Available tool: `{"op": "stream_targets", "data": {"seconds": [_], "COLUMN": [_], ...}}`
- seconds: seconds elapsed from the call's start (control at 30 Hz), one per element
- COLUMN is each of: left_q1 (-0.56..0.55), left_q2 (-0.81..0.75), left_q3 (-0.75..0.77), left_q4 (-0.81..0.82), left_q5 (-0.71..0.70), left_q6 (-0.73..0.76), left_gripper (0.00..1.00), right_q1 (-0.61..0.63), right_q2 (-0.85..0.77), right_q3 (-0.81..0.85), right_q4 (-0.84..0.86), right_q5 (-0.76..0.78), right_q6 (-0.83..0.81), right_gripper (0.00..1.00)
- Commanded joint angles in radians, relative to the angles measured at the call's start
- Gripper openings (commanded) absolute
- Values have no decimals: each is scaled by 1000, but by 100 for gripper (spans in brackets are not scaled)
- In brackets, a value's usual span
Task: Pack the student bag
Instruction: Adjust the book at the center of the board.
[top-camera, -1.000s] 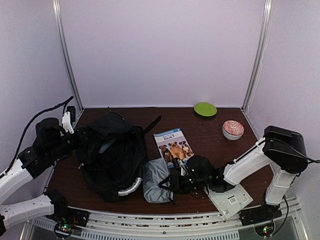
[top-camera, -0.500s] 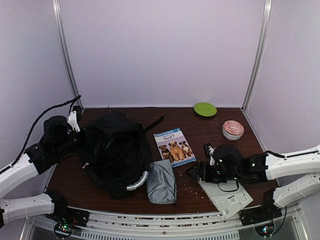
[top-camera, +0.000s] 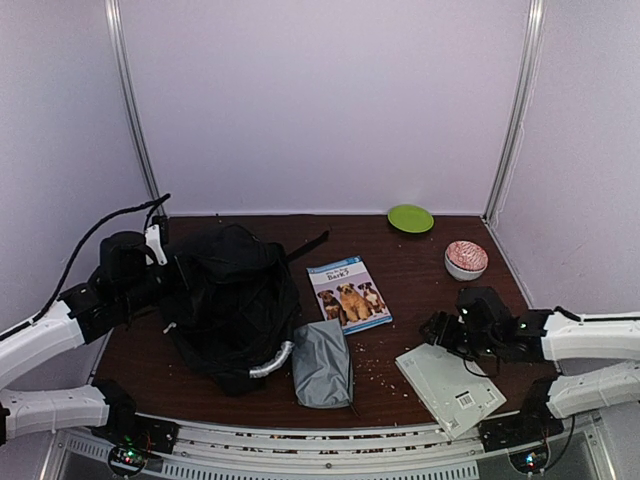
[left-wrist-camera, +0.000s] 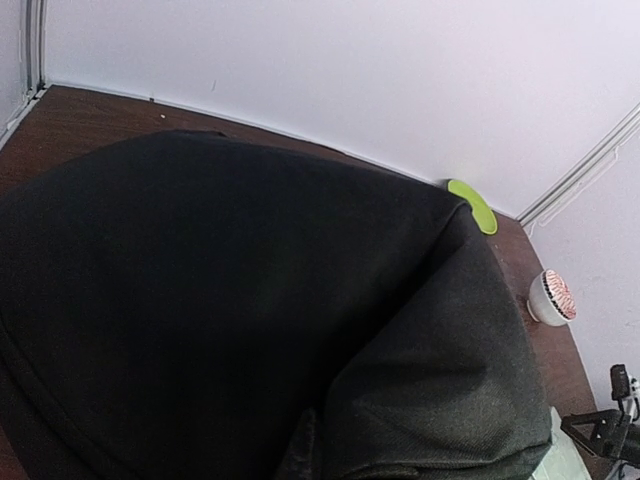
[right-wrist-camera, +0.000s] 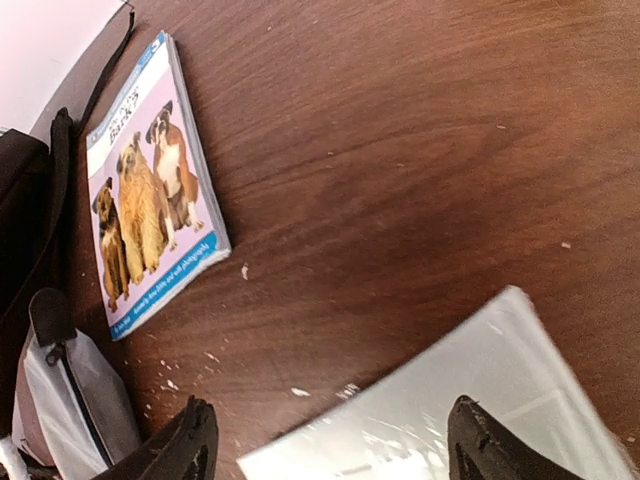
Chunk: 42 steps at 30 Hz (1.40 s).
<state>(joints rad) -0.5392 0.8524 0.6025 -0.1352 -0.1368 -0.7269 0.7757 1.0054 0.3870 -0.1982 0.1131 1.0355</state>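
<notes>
The student bag (top-camera: 232, 300), a big black fabric pack with a grey-white handle (top-camera: 270, 361), lies on the left of the table. Its fabric (left-wrist-camera: 240, 300) fills the left wrist view and hides my fingers there. My left gripper (top-camera: 168, 278) is shut on the bag's left edge. A dog book (top-camera: 349, 293) (right-wrist-camera: 150, 190) lies to the right of the bag. A grey zip pouch (top-camera: 322, 362) (right-wrist-camera: 75, 400) rests by the handle. My right gripper (top-camera: 436, 328) (right-wrist-camera: 335, 445) stands open and empty, low over the far edge of a flat white packet (top-camera: 449, 386) (right-wrist-camera: 450, 410).
A green plate (top-camera: 410, 217) (left-wrist-camera: 472, 205) sits at the back wall. A patterned bowl (top-camera: 466, 258) (left-wrist-camera: 552, 297) stands at the right. White crumbs (right-wrist-camera: 295, 392) dot the brown table (top-camera: 410, 270) between the pouch and the packet. The bag's black strap (top-camera: 305, 248) trails toward the back.
My right gripper has drawn back to the right, away from the grey pouch, and its jaws have opened. The left arm has shifted the bag's left edge slightly up and right.
</notes>
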Motion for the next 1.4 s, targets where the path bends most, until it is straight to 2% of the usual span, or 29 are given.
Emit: {"op": "stream_targets", "data": {"seconds": [0.0, 0.37, 0.63, 0.83, 0.97, 1.2, 1.37], "left_q1": [19, 18, 19, 19, 18, 19, 19], "left_q2": [14, -45, -39, -26, -2, 3, 1], "left_q3": [-5, -44, -43, -42, -38, -34, -31], "left_q4": [-89, -112, -111, -92, -80, -76, -79], "left_q5": [-39, -47, -46, -47, -35, -36, -40], "left_q6": [-9, -22, -13, -10, -12, -5, -5], "left_gripper": [0, 0, 0, 0, 0, 0, 0], "right_q1": [-11, -88, -98, -85, -74, -69, -67], "right_q2": [229, 616, 738, 788, 806, 730, 605], "right_q3": [174, 345, 384, 390, 395, 338, 291], "right_q4": [190, 301, 362, 368, 349, 380, 371], "right_q5": [-61, -136, -225, -272, -281, -292, -270], "right_q6": [-63, -97, -74, -55, -55, -42, -53], "right_gripper": [77, 73, 67, 47, 28, 0, 0]}}
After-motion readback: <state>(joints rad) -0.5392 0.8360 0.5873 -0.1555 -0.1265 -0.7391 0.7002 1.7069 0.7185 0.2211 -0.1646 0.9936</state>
